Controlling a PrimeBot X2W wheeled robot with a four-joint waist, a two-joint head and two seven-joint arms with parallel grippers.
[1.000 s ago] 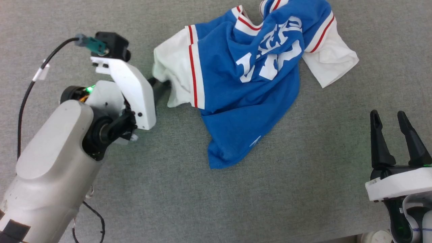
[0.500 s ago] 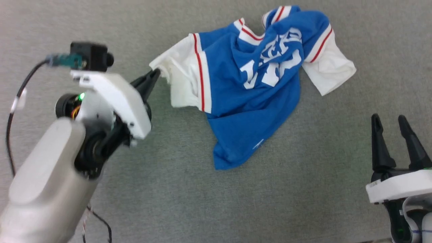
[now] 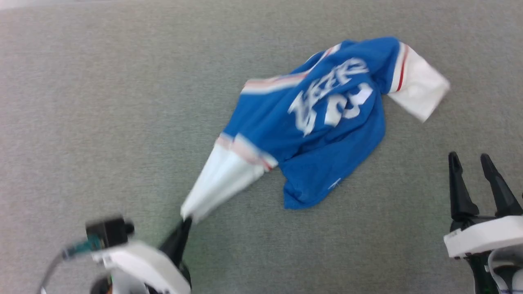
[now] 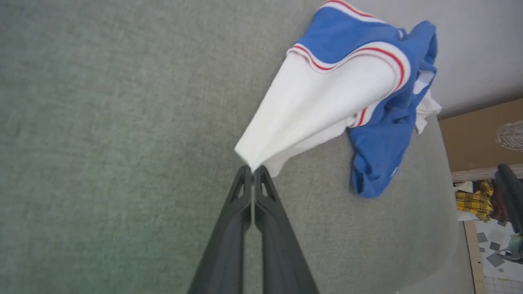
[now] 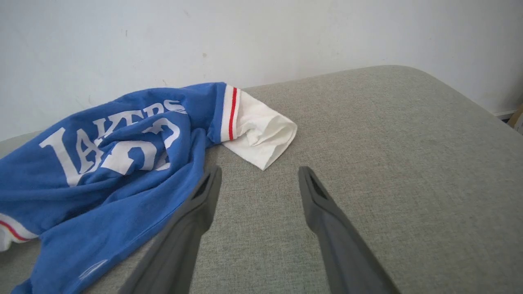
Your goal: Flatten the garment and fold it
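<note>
Shirt (image 3: 327,139) is stretched across the desk (image 3: 102,102) from the white sleeve (image 4: 310,106) clenched in the left jaws toward the far right corner; the free sleeve (image 5: 261,136) is nearer the released right jaws.

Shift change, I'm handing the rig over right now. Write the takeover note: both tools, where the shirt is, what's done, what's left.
Tools: left tool is shut on the edge of one white sleeve, which is stretched taut from the garment. The right tool is open, holds nothing and sits apart from the garment.
Garment: crumpled on the grey padded table, lettering up, with the other white sleeve at its far right.
Done: one sleeve gripped.
Left: spread the garment flat, then fold it.
</note>
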